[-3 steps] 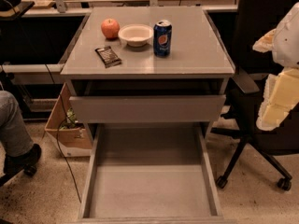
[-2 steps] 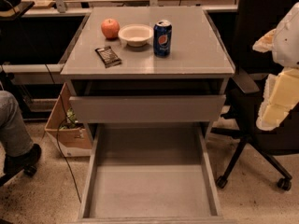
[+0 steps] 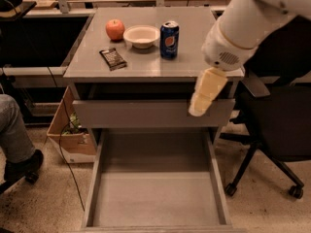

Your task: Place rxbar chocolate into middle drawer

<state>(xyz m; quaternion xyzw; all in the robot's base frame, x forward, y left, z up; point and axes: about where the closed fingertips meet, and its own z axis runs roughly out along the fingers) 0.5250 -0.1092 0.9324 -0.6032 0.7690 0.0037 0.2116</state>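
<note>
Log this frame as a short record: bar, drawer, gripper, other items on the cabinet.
rxbar chocolate: lying flat on the cabinet top, front left, untouched
middle drawer: pulled out, visible floor bare
gripper: in front of the right end of the closed upper drawer, apart from the bar
other items: apple, bowl, Pepsi can, in a row behind the bar

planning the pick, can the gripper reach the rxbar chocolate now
Probably yes: the rxbar chocolate lies uncovered front left on the cabinet top; the gripper hangs at its front right, Pepsi can farther back.
</note>
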